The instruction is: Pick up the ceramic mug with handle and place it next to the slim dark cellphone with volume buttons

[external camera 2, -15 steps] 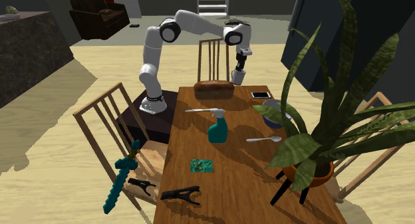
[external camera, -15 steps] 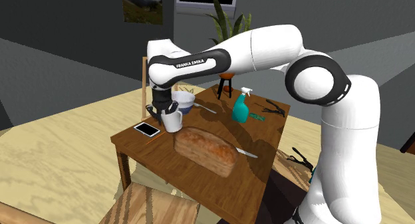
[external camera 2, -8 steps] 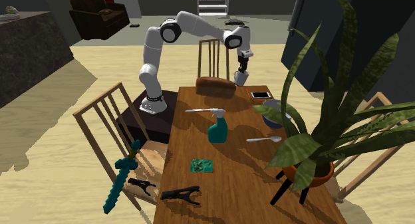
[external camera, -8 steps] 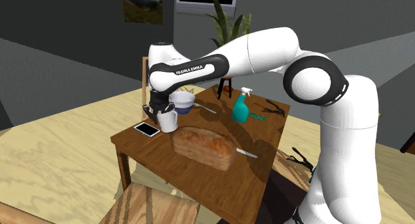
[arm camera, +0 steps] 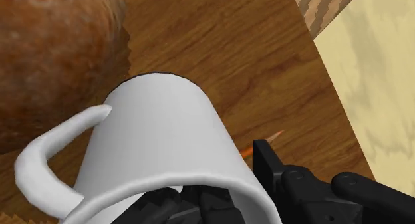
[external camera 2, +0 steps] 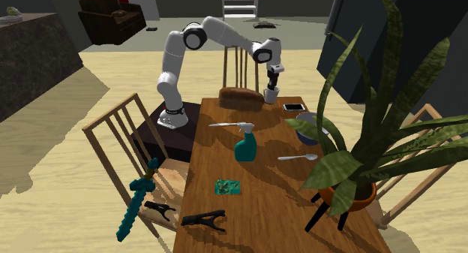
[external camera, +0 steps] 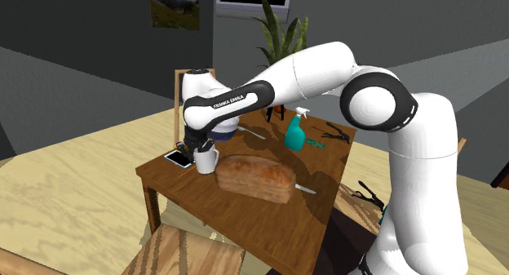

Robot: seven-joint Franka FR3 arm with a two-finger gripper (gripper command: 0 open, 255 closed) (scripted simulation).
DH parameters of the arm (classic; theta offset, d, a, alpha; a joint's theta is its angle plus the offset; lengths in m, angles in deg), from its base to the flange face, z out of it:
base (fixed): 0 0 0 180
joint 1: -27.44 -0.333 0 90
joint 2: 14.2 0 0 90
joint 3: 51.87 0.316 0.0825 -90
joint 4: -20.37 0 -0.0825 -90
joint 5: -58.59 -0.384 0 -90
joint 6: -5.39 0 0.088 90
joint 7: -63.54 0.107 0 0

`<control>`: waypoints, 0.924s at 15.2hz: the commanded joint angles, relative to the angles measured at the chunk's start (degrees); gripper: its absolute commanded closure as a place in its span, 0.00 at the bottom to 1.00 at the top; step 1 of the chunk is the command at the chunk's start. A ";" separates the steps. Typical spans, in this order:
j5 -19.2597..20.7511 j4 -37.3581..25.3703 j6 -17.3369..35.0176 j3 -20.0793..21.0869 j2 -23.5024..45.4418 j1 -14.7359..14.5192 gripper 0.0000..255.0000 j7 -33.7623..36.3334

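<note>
Can't make out phone [external camera: 178,158] buttons, too small. Can't see whole loaf [arm camera: 53,56] or mug [arm camera: 166,143] rim in wrist view: cropped at edge.

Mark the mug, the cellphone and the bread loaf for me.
mug [external camera: 207,162], shoulder view, on its white side wall.
cellphone [external camera: 174,157], shoulder view, on its screen.
bread loaf [external camera: 257,179], shoulder view, on its crust.

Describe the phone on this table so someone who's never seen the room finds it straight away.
Start at the long wooden table and go to the end where the brown loaf lies. At that end's corner, just beside the white mug, lies the phone. It is the one thin flat slab, pale-rimmed with a dark face, unlike the bulky loaf and round mug.
</note>
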 commanded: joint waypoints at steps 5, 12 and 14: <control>-0.18 0.46 -6.75 -0.09 0.39 0.06 1.00 -0.04; -0.21 -0.58 -8.42 -0.06 -0.25 0.01 0.00 -0.07; -0.29 -2.94 -11.85 0.00 -1.32 -0.09 0.00 -0.12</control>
